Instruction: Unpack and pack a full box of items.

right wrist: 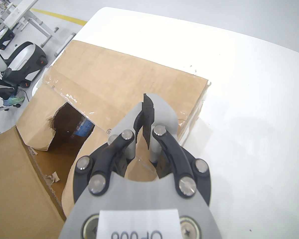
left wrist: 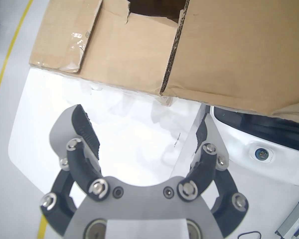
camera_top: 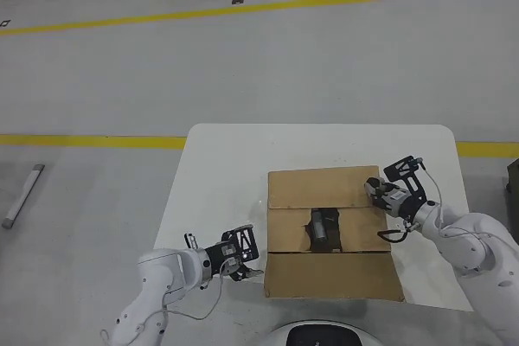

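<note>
A brown cardboard box sits on the near half of a white bench, with its near side close to the bench's front edge. Its top flaps are folded down except the near one, which is open, but a ragged, torn gap remains at the middle. Through this gap a dark item can be seen inside. The right wrist view catches a blue-labelled surface in the shadowed interior, too dim to identify. The left end effector hangs over bare bench just beside the box's near left corner, its fingers spread wide with nothing between them. In the left wrist view the same end effector faces the box's side wall, clear of the cardboard, with the torn flap edges and corrugated ends above it. The right end effector is at the box's right edge, over the far flap, its fingers drawn narrow and nearly touching. From the right wrist camera its tips stand above the box top, and whether they pinch the cardboard cannot be told. A yellow line crosses the grey floor beyond the bench.
</note>
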